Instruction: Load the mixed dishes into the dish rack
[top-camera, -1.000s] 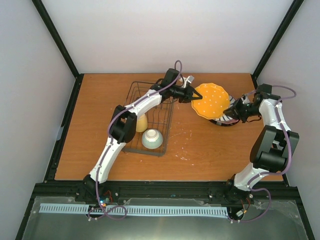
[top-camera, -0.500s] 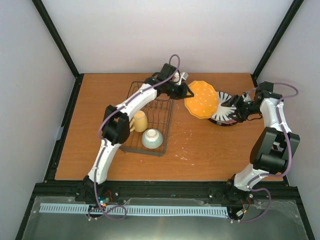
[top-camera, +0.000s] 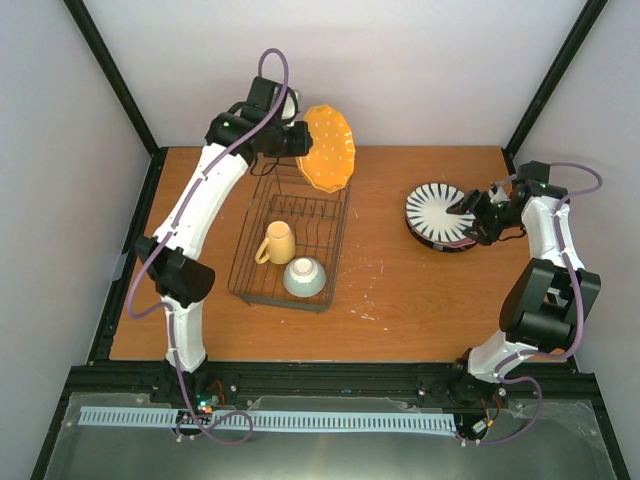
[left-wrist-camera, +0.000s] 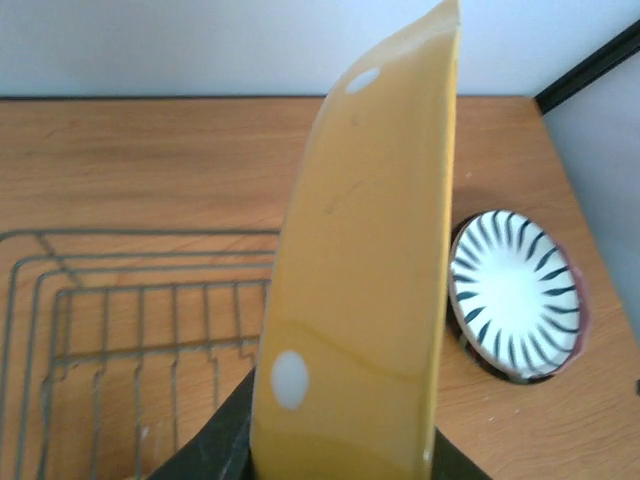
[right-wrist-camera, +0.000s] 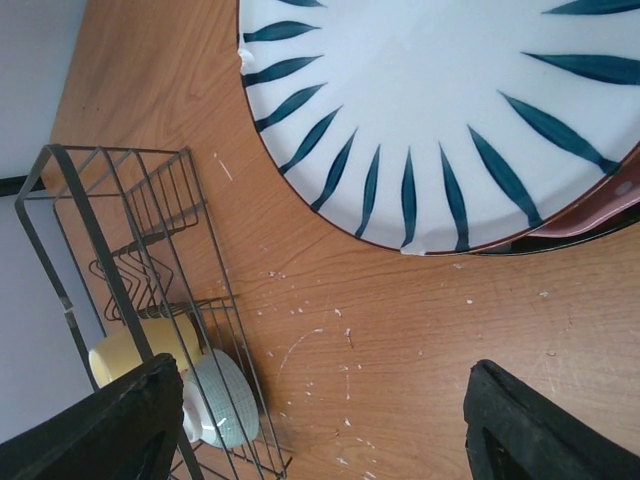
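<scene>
L gripper (top-camera: 299, 140) is pinching orange plate (top-camera: 330, 148) by its rim, upright, hanging over rack's (top-camera: 278, 302) far end. R gripper (right-wrist-camera: 330, 420) is gaping wide beside striped plate (top-camera: 435, 210). Risk: rim grip slipping while lowering, plate missing slots, hitting mug (top-camera: 277, 243).

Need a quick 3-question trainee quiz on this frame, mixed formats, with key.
1. Short answer: what does the left end effector hold above the far end of the dish rack?
2. True or false: the yellow mug and the mint-green bowl both sit inside the dish rack.
3. Pick one: the jaws of the right end effector are A) open, B) shut with nothing between them, C) hidden in every view.

Key: 1) the orange dotted plate, held on edge; 2) true; 3) A.
</scene>
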